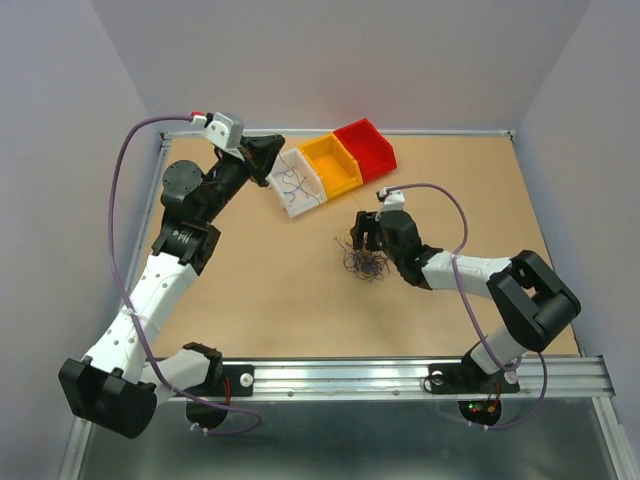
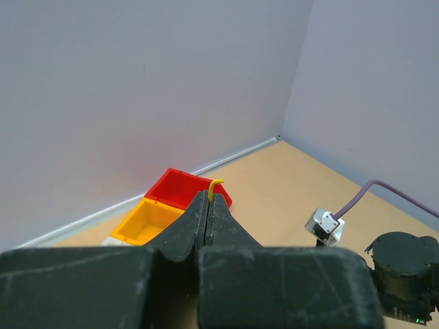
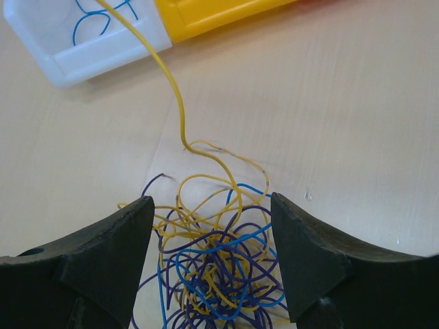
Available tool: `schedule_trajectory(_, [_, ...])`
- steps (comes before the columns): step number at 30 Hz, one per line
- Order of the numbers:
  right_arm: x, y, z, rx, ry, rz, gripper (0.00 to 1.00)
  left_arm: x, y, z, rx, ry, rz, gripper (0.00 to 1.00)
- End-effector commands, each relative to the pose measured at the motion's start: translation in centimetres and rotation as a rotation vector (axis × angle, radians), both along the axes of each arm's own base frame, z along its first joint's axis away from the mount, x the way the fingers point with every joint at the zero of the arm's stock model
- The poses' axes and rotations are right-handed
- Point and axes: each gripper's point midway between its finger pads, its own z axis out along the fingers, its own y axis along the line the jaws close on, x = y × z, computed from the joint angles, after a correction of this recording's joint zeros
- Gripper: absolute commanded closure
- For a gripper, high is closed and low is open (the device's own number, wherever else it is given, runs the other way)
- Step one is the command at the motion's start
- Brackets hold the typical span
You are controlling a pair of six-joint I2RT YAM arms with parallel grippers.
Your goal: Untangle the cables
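We see the cables (image 3: 219, 274) as a tangled heap of blue, yellow and purple on the bench (image 1: 260, 290), lying between the spread fingers of the right claw (image 3: 211, 205). One yellow cable (image 3: 181, 110) leaves the heap and stretches lengthwise toward the white bin (image 3: 103, 58), crossing its corner and running out of that view. That bin holds a curly blue cable (image 3: 75, 31). Beside it stand the yellow bin (image 1: 331, 166) and the red bin (image 1: 365, 147). Only the left wrist view shows the left claw (image 2: 209, 202) pressed together on a yellow cable's hooked tip.
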Motion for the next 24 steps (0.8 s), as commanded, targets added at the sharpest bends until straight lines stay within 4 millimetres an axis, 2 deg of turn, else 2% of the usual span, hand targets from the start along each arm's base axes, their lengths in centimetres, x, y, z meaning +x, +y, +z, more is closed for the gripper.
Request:
schedule_trajectory(1, [2.2, 1.1, 3.5, 0.003, -0.102, -0.010, 0.27, -0.7, 0.2, 0.6, -0.012, -0.031, -0.011, 1.00])
schedule_trajectory(3, [2.4, 1.4, 3.4, 0.000, -0.100, -0.003, 0.27, -0.9, 0.1, 0.7, -0.014, -0.030, -0.017, 1.00])
schedule_trajectory(8, [3.2, 1.8, 2.4, -0.010, -0.080, -0.018, 0.35, -1.4, 0.5, 1.2, -0.026, -0.041, -0.021, 1.00])
schedule_trajectory(11, [3.7, 2.2, 2.2, 0.003, -0.068, -0.023, 0.39, -2.1, 1.3, 2.0, -0.055, -0.074, 0.005, 1.00])
schedule_trajectory(14, [4.0, 2.0, 1.6, -0.006, -0.058, -0.051, 0.47, -3.2, 2.3, 2.9, -0.080, -0.116, 0.026, 1.00])
schedule_trajectory(15, [4.1, 1.8, 1.7, -0.005, -0.059, -0.066, 0.54, -3.4, 2.5, 3.1, -0.084, -0.124, 0.032, 1.00])
schedule_trajectory(16, [4.1, 1.8, 1.8, -0.002, -0.060, -0.063, 0.77, -3.9, 2.9, 3.4, -0.096, -0.142, 0.039, 1.00])
schedule_trajectory(18, [4.0, 2.1, 2.1, 0.004, -0.062, -0.043, 0.99, -4.3, 3.2, 3.7, -0.109, -0.159, 0.046, 1.00])
schedule_trajectory(22, [3.2, 2.7, 3.8, 0.047, -0.078, 0.003, 0.99, -4.5, 3.6, 3.0, -0.147, -0.185, 0.056, 1.00])
schedule_trajectory(24, [2.2, 3.0, 5.5, 0.095, -0.092, 0.038, 0.99, -4.0, 3.2, 2.0, -0.145, -0.173, 0.039, 1.00])
